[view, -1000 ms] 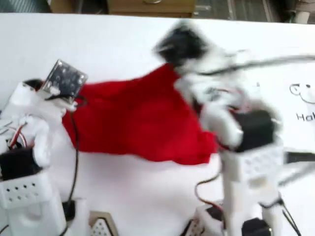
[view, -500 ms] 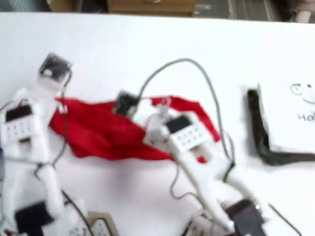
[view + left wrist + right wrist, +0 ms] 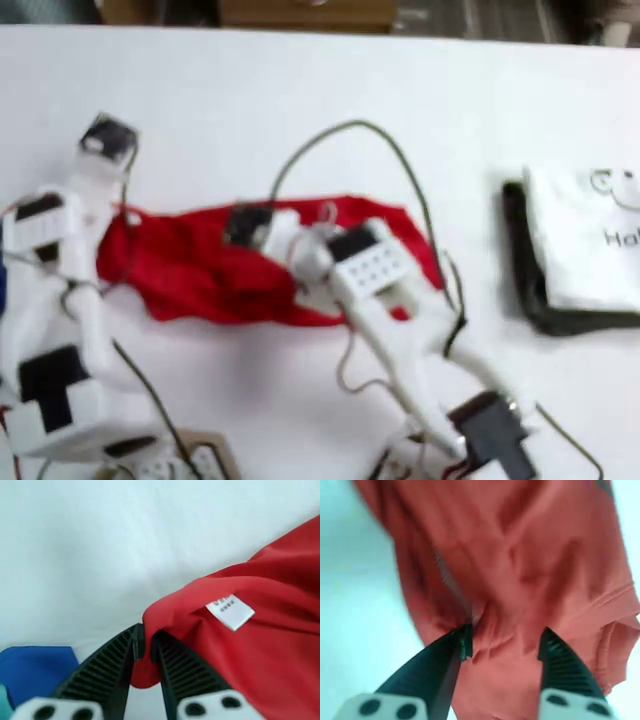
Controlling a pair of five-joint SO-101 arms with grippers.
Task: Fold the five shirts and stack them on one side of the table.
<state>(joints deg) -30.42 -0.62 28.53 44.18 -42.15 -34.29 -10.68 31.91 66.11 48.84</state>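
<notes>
Table (image 3: 300,100) white, left fingers (image 3: 100,665) pinching red shirt (image 3: 190,270), right fingers (image 3: 435,665) spread over it

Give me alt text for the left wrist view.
The left gripper pinches the edge of a red shirt lying on a white table. A white label shows on the shirt, and blue cloth lies beside the gripper.
</notes>
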